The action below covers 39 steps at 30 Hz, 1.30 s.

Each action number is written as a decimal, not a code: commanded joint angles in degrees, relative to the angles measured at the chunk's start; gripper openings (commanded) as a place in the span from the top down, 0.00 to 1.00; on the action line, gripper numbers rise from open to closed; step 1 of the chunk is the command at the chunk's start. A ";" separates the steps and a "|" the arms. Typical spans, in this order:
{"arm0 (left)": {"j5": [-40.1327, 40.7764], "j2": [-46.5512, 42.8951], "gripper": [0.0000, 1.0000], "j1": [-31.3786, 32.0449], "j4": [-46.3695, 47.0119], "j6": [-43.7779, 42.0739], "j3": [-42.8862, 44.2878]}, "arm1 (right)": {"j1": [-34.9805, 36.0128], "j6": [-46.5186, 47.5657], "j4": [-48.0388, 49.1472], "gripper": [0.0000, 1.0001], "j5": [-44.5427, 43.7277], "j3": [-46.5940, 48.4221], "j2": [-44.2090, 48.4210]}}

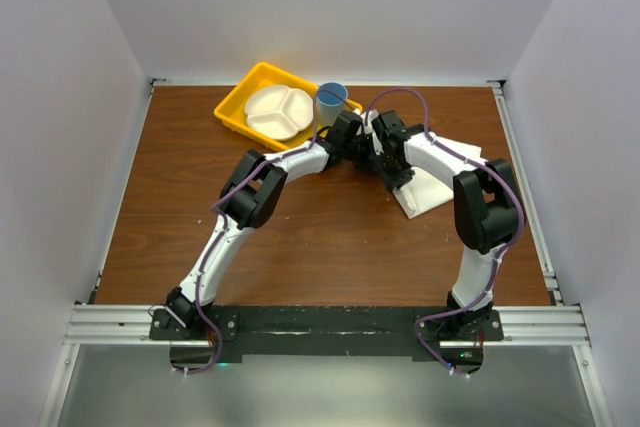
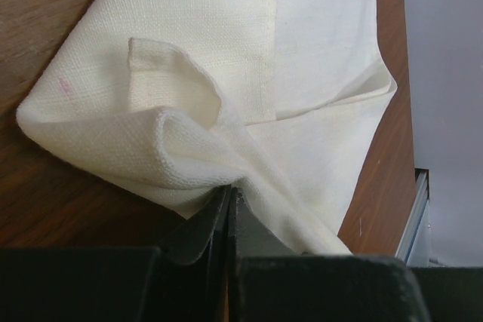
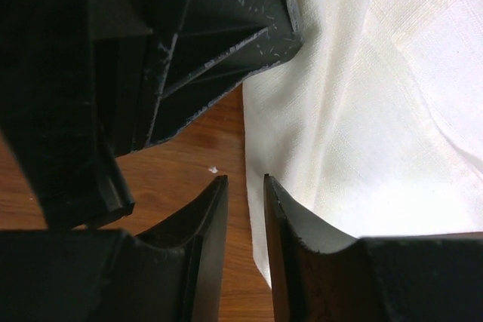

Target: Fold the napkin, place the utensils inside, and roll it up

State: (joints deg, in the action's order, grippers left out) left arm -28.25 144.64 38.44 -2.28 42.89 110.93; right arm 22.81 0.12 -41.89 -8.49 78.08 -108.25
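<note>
- The napkin [image 1: 430, 192] is seen lying on the right half of the bench [image 1: 330, 237], partly hidden under the right arm.
- The left claw [image 2: 229, 190] is shut tight on a raised, creased fold of the napkin, and cloth is bunched at its fingertips.
- The right claw [image 3: 245, 182] is held just beside the left one, over the napkin's edge. Its jaws are only narrowly parted, bare wood and the cloth edge are seen through the gap, and nothing is gripped.
- A yellow tray [image 1: 235, 107] with a white divided plate [image 1: 278, 110] is set at the far side. A blue cup [image 1: 331, 102] is placed inside the tray, at its right end.
</note>
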 commanded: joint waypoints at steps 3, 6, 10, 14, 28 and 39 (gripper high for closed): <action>3.90 2.93 0.95 -0.03 -10.11 -2.29 -1.86 | -0.31 1.20 1.81 0.67 -3.28 -1.35 0.14; 3.90 2.93 0.95 -0.03 -10.02 -2.29 -1.78 | -0.31 1.37 2.16 0.65 -4.07 -2.23 -0.38; 3.82 3.02 0.95 -0.12 -10.02 -2.29 -1.51 | -0.40 1.29 2.95 0.61 -4.43 -2.94 -1.09; 3.64 3.02 0.95 -0.20 -10.11 -2.20 -1.42 | -0.57 1.20 3.83 0.58 -2.68 -3.46 -2.58; 0.40 0.38 0.92 -1.61 -7.65 -0.71 -1.77 | -1.63 0.41 5.41 0.57 5.24 -5.05 -8.91; -2.60 -2.25 0.87 -2.92 -6.68 -0.97 0.51 | -3.64 -1.69 4.80 0.99 9.62 -6.19 -8.74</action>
State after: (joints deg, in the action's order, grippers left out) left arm -30.87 144.38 36.05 -2.74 42.96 110.78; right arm 20.23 0.58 -33.82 -3.81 76.20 -111.70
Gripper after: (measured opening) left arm 0.110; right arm 0.095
